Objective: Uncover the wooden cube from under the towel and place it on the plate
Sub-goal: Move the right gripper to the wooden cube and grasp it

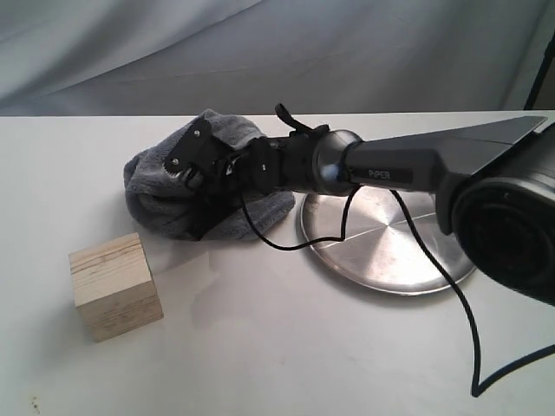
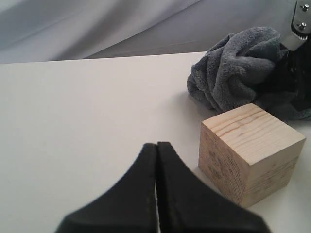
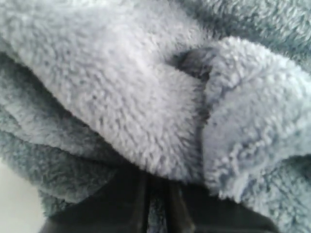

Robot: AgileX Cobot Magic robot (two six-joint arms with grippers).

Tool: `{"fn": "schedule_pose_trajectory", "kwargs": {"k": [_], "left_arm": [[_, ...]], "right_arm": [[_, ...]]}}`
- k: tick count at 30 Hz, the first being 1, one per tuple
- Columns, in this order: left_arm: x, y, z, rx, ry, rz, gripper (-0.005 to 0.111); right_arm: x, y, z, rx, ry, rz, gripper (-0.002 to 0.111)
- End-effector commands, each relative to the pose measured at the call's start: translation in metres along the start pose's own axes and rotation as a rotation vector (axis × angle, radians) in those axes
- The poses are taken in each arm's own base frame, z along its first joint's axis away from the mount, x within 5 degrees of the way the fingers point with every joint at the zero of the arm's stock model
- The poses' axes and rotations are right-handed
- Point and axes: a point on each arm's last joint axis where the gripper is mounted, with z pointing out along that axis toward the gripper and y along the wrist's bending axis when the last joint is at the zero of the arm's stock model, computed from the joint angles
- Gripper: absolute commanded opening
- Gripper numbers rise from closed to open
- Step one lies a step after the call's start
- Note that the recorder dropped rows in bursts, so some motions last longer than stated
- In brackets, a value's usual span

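The wooden cube (image 1: 115, 285) stands bare on the white table at the front left, also close in the left wrist view (image 2: 250, 153). Behind it and to the right lies the bunched grey towel (image 1: 169, 195), which fills the right wrist view (image 3: 146, 97). My right gripper (image 1: 198, 178) reaches across from the right and is shut on a fold of the towel (image 3: 158, 204). The silver plate (image 1: 408, 251) lies right of the towel, under the right arm. My left gripper (image 2: 156, 145) is shut and empty, just left of the cube; it is out of the exterior view.
The right arm's black cable (image 1: 451, 286) loops over the plate and the table's front right. A grey cloth backdrop (image 1: 260, 52) hangs behind the table's far edge.
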Motion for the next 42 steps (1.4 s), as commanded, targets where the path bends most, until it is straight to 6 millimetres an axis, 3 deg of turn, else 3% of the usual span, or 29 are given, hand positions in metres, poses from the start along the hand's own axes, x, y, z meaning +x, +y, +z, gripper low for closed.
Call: {"fn": "schedule_pose_trajectory", "kwargs": {"k": [1, 11, 16, 19, 23, 28, 34, 38, 41, 42], "left_arm": [[0.0, 0.0, 0.0, 0.003, -0.011, -0.007, 0.0], [0.0, 0.0, 0.0, 0.003, -0.011, -0.007, 0.0], [0.0, 0.0, 0.0, 0.003, -0.011, -0.007, 0.0], [0.0, 0.0, 0.0, 0.003, -0.011, -0.007, 0.0], [0.0, 0.0, 0.0, 0.003, -0.011, -0.007, 0.0], [0.0, 0.0, 0.0, 0.003, -0.011, -0.007, 0.0], [0.0, 0.0, 0.0, 0.003, -0.011, -0.007, 0.0], [0.0, 0.0, 0.0, 0.003, -0.011, -0.007, 0.0], [0.0, 0.0, 0.0, 0.003, -0.011, -0.007, 0.0], [0.0, 0.0, 0.0, 0.003, -0.011, -0.007, 0.0]], "right_arm": [[-0.015, -0.002, -0.02, -0.043, 0.016, 0.009, 0.008], [-0.027, 0.008, -0.076, -0.279, 0.219, -0.041, 0.008], [-0.039, 0.016, -0.104, -0.418, 0.214, -0.035, 0.008], [-0.046, 0.031, -0.115, -0.566, 0.175, -0.107, 0.007], [-0.054, 0.059, -0.119, -0.65, 0.146, -0.306, 0.0], [-0.071, 0.095, -0.116, -0.578, 0.08, -0.489, 0.0], [-0.088, 0.103, -0.11, -0.435, -0.035, -0.506, 0.001], [-0.087, 0.103, -0.111, -0.443, -0.018, -0.47, 0.016], [-0.084, 0.102, -0.11, -0.434, 0.027, -0.471, 0.047], [-0.081, 0.1, -0.109, -0.421, 0.05, -0.496, 0.068]]}}
